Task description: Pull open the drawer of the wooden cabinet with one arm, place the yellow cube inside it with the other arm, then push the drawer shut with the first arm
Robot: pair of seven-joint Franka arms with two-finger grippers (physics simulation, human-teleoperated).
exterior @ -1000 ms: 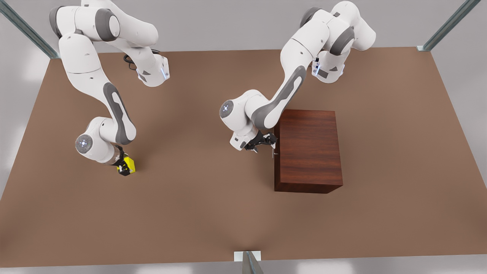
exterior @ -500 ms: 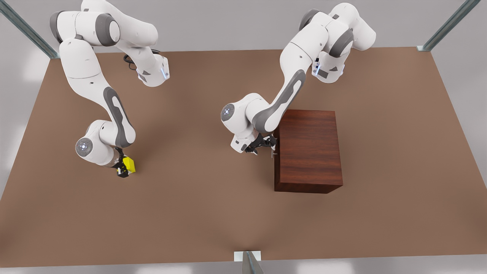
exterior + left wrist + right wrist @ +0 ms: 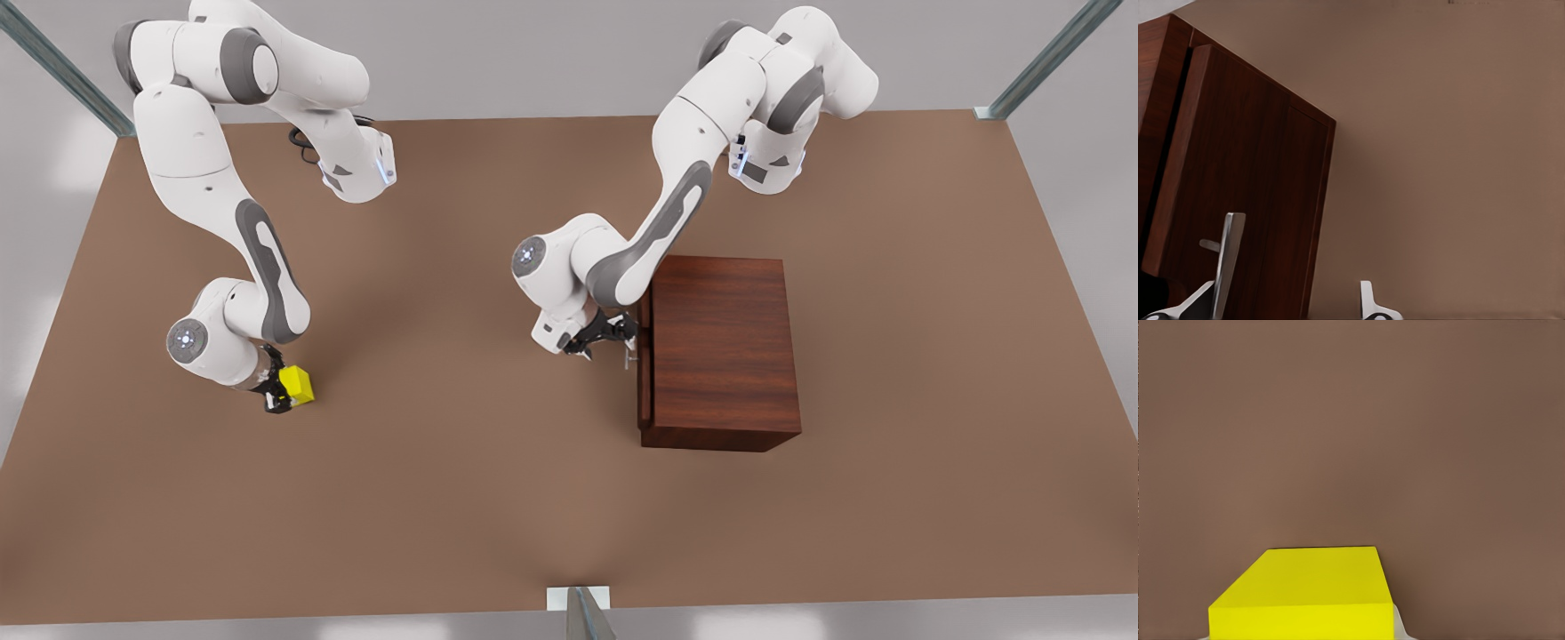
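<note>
At frame centre the left gripper (image 3: pixel 622 342) meets the handle (image 3: pixel 630 356) of the cabinet's (image 3: pixel 722 351) slightly open drawer (image 3: pixel 644 369), while at lower left the right gripper (image 3: pixel 280 396) holds the yellow cube (image 3: pixel 298 385).

Your brown tabletop (image 3: pixel 498 498) lies bare between the 2 arms. The boxy dark reddish-brown wooden cabinet (image 3: pixel 725 356) blocks the front view's right; its shallow drawer (image 3: pixel 644 373) juts out slightly, the left gripper (image 3: pixel 613 336) at its slim silver bar handle (image 3: pixel 1227 260). The small yellow cube (image 3: pixel 297 385), touching the right gripper (image 3: pixel 276 397), sits well apart.
</note>
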